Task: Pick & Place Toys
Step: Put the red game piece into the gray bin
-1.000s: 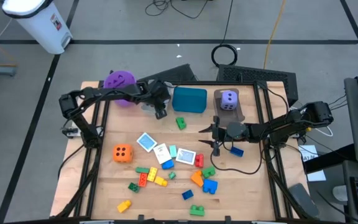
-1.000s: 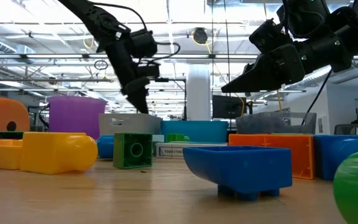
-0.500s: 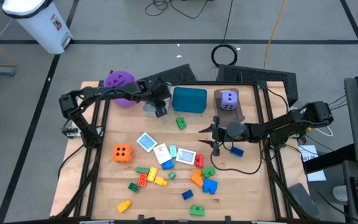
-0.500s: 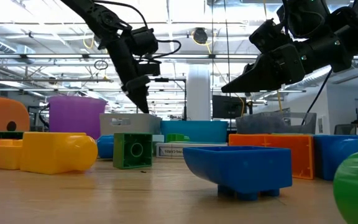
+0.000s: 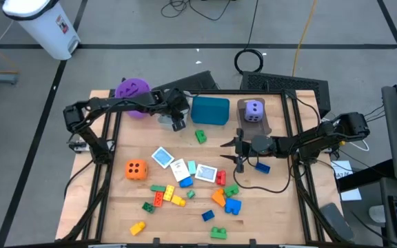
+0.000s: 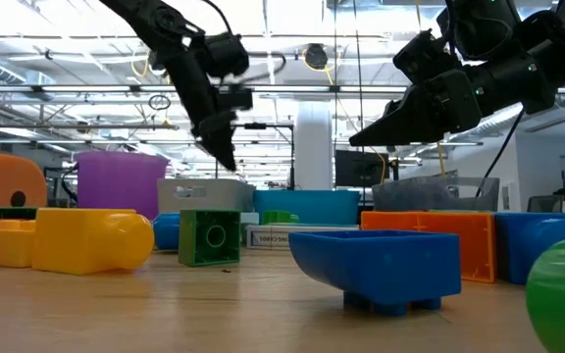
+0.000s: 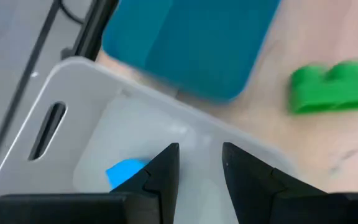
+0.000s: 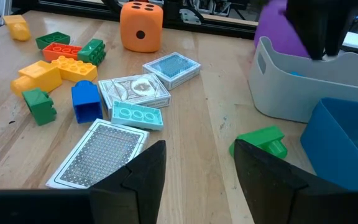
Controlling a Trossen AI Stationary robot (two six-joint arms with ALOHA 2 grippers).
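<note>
The left gripper [image 5: 177, 124], fingers narrowly apart and empty, has shifted up-frame over the grey bin [image 5: 165, 121]; a blue brick [image 7: 126, 172] lies inside, delivered. The right gripper [image 5: 230, 151] waits, half open, centre-right.

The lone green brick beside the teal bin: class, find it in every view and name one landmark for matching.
High view: green brick, below the teal bin.
Low view: brick, in front of the teal bin.
Left wrist view: brick, right of the bin.
Right wrist view: brick, left of the bin.
Landmark: teal bin.
</note>
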